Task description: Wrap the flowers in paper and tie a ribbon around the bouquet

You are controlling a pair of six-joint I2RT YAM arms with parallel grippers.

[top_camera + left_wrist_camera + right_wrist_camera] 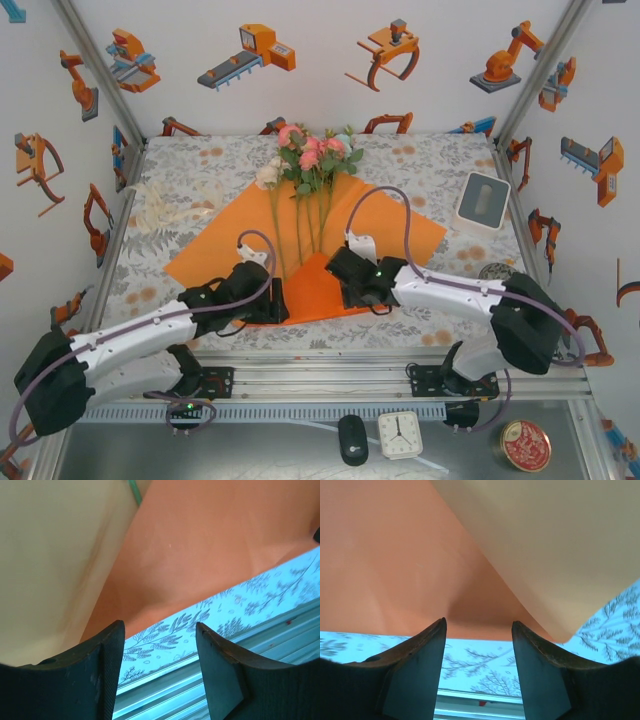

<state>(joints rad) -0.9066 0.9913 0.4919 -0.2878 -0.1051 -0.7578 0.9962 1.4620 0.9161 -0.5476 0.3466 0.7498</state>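
The orange paper (400,225) lies as a diamond on the patterned cloth. The flowers (312,155) rest on it, blooms at the far corner and stems (300,235) running toward me. The paper's near part (312,290) lies folded over the stem ends between the two grippers. My left gripper (278,300) is at its left and my right gripper (345,285) at its right. The left wrist view has the left gripper (160,625) open, with only cloth in the gap and the paper (210,545) just beyond. The right gripper (479,621) is open too, just short of the paper (395,570). The ribbon (175,212) lies crumpled at the far left.
A white box (482,203) stands at the right of the table. The metal rail (330,365) runs along the near edge. Below it are a black mouse (352,440), a small clock (400,435) and a red round tin (525,445).
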